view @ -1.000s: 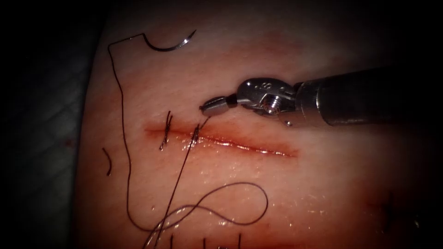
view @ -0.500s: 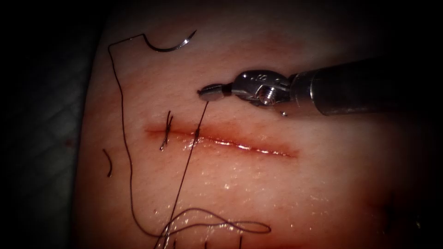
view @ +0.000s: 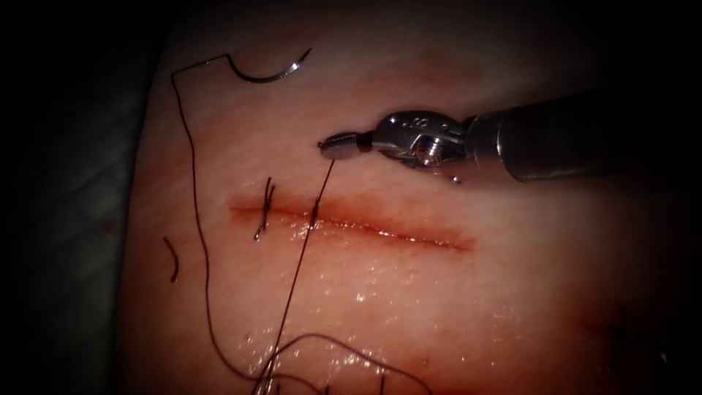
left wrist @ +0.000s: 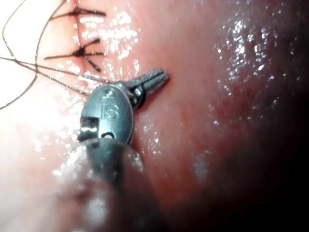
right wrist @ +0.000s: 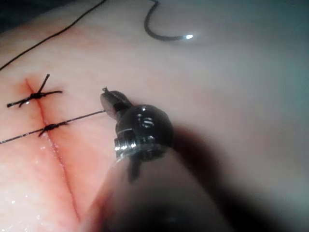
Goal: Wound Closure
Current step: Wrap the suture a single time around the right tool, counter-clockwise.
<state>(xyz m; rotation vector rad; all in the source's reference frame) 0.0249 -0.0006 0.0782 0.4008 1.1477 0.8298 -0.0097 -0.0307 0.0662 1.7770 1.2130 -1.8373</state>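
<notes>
Pale glistening pork tissue (view: 453, 307) carries the red cut (view: 351, 223), above which my right hand (view: 338, 145) grips taut dark thread (view: 303, 249); the curved steel needle (view: 267, 72) lies free, up-left

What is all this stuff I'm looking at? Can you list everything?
tissue: one, pale pink, under everything.
cut: one, red line across the tissue.
needle: one, silver, curved, lying loose on the tissue above the cut's left end, held by neither tool.
thread: one, dark, from the needle down and through the cut.
finished stitch: one, dark, at the cut's left end.
cut end of thread: one, dark, left of the cut.
right tool: one, silver, shut on the thread.
left tool: one, silver, shut on the thread.
</notes>
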